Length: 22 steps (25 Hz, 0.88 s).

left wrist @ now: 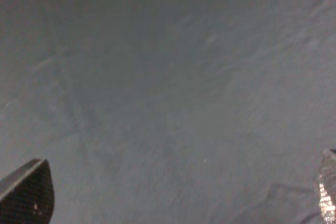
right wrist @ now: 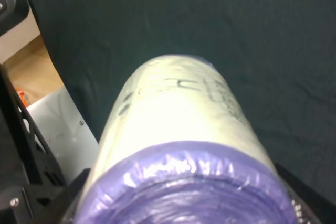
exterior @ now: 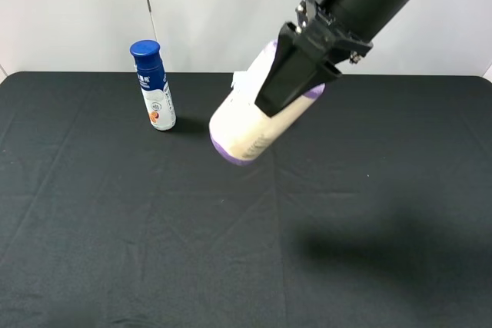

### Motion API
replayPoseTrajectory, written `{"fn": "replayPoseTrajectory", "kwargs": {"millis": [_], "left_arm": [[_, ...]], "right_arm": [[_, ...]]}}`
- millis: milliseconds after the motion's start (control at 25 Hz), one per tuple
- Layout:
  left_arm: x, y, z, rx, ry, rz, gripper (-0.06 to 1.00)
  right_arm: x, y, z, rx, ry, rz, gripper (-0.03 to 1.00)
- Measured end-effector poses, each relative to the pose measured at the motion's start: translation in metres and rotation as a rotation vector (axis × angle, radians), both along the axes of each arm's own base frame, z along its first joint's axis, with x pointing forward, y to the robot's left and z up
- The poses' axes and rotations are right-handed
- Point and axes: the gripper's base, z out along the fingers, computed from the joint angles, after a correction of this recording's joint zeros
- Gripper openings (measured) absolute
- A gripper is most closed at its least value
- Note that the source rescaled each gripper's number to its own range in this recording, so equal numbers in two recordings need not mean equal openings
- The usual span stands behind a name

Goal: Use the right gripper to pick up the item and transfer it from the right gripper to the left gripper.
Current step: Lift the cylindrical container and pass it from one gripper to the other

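One item (exterior: 244, 130) held aloft, one blue-capped bottle (exterior: 155, 91) standing.

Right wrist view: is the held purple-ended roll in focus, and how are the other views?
Right wrist view: the cream-white, purple-rimmed cylindrical roll is too close, its near end blurred. Exterior high view: sharp, with a soft shadow on the black cloth. Left wrist view: hazy throughout.

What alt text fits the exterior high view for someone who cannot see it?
The right gripper holds the purple-ended cream roll tilted above the black table. A blue-capped white bottle stands upright at the back left.
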Motion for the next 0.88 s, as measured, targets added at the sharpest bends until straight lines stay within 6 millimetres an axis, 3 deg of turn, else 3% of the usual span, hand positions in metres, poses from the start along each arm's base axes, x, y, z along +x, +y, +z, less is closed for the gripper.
{"fn": "replayPoseTrajectory", "kwargs": {"millis": [200, 520, 880], "left_arm": [[0.020, -0.007, 0.003, -0.022, 0.007, -0.067, 1.00], [0.058, -0.029, 0.009, -0.078, 0.055, -0.186, 1.00], [0.088, -0.059, -0.005, -0.045, 0.119, -0.319, 1.00]], "right_arm": [[0.006, 0.004, 0.015, 0.027, -0.015, -0.029, 0.01], [0.026, 0.017, 0.015, 0.032, 0.002, -0.059, 0.01], [0.035, 0.023, 0.017, 0.044, 0.007, -0.070, 0.01]]}}
